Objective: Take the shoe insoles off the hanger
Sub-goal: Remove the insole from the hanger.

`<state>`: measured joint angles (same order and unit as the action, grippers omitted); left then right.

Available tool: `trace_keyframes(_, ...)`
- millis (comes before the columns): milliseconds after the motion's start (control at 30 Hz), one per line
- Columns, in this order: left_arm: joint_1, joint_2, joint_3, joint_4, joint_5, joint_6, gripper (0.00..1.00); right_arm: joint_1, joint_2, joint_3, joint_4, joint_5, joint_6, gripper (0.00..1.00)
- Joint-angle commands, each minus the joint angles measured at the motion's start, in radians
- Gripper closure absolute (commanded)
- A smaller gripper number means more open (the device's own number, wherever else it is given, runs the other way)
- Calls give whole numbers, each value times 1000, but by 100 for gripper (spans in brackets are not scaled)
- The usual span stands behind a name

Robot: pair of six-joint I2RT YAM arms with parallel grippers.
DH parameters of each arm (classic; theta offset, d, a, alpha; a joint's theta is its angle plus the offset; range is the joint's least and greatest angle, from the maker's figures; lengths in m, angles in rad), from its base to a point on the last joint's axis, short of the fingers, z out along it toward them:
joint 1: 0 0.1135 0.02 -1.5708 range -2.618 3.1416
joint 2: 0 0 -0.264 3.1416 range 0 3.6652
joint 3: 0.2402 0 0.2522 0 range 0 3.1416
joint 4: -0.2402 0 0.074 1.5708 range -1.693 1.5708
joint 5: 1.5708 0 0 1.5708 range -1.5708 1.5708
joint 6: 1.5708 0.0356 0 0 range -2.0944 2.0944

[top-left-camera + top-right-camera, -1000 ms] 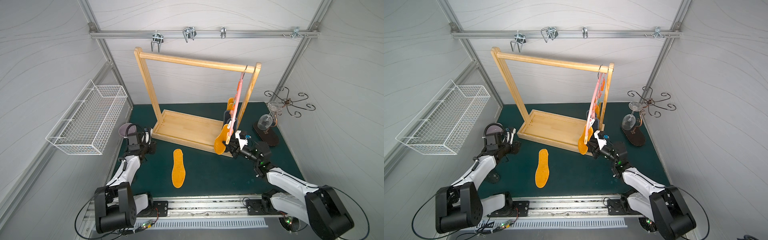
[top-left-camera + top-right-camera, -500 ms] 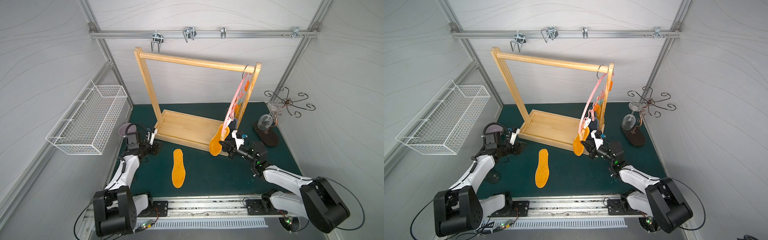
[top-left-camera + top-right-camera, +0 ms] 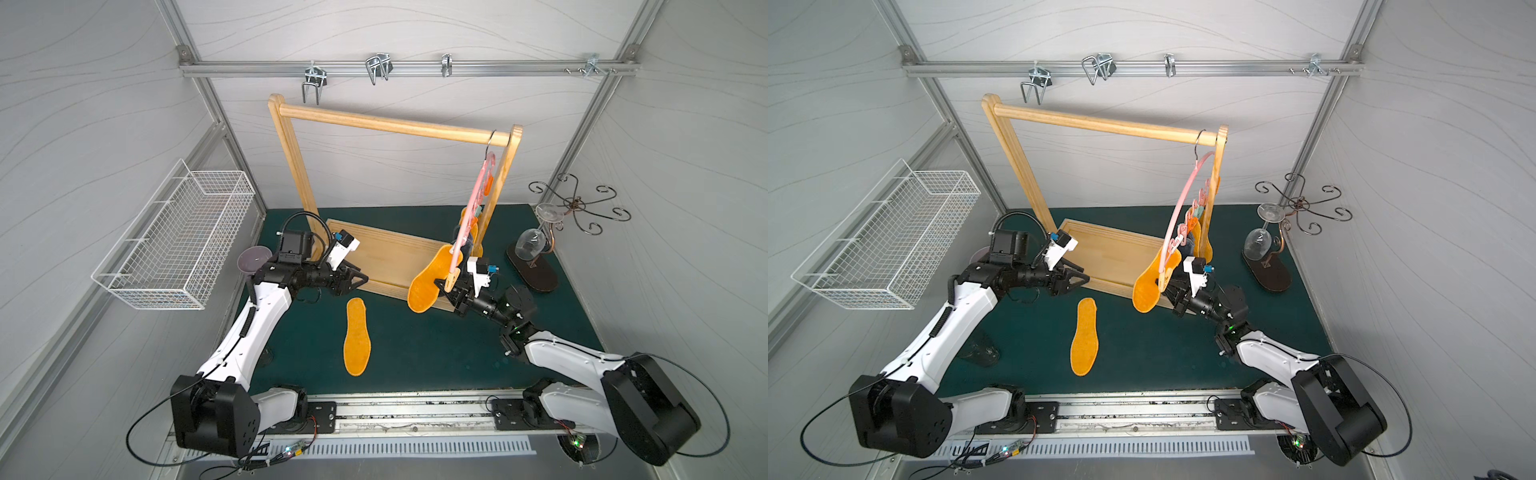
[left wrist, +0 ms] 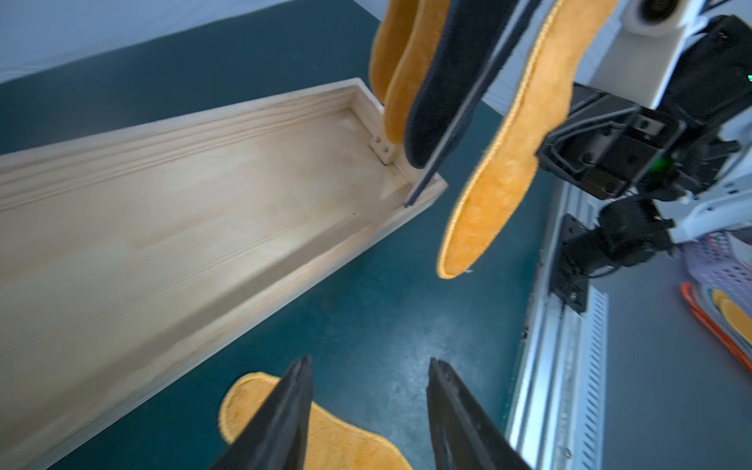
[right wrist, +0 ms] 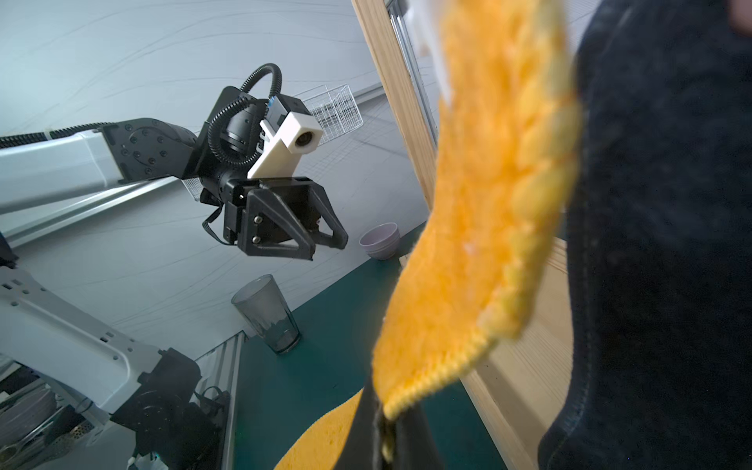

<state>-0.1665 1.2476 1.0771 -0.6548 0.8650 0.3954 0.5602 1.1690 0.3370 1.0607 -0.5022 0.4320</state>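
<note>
- Pinching shut with the right jaws on the side edge of one orange insole (image 3: 428, 282), close up and blurred in the right wrist view.
- Clipped at its top to the pink hanger (image 3: 472, 208) and slanting down and forward over the green surface (image 3: 415, 349), lower end free in the air.
- As for the hanger: hooked over the far right end of the wooden rack (image 3: 390, 124) bar, tilted well off vertical in both top views.
- Dangling behind on the same hanger, close to the rack's right post: two dark grey insoles (image 4: 443, 81) and two more orange insoles (image 4: 401, 61).
- Down flat on the surface, well apart from the hanger and just in front of the rack's base tray: a loose orange insole (image 3: 356, 336).
- Hovering with the left jaws above the far end of that loose insole, partway open, nothing between them.
- Off to the left side: wire basket (image 3: 174, 232) on the wall, pale purple bowl (image 3: 253, 259) at the surface's edge.
</note>
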Motion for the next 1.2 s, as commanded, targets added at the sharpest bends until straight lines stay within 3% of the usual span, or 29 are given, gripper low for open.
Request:
trace_keyframes(0, -57, 29, 37, -23, 150, -61, 48, 22, -8, 25, 86, -19, 68, 96)
trace_keyframes(233, -149, 79, 34, -1, 208, -67, 46, 72, 0, 37, 123, -6, 115, 97)
trace_keyframes(533, -218, 134, 40, 61, 196, -100, 47, 118, 57, 65, 215, -6, 170, 98)
trace_keyframes(800, -255, 171, 67, 77, 214, -106, 54, 144, 91, 85, 222, -2, 184, 98)
trace_keyframes(867, -254, 173, 63, 80, 227, -105, 62, 148, 92, 85, 222, -5, 186, 98)
trace_keyframes(1033, -254, 162, 66, 17, 244, -39, 100, 149, 104, 81, 220, 14, 186, 96)
trace_keyframes(1167, -255, 166, 80, -60, 260, 30, 100, 150, 111, 76, 223, 31, 199, 86)
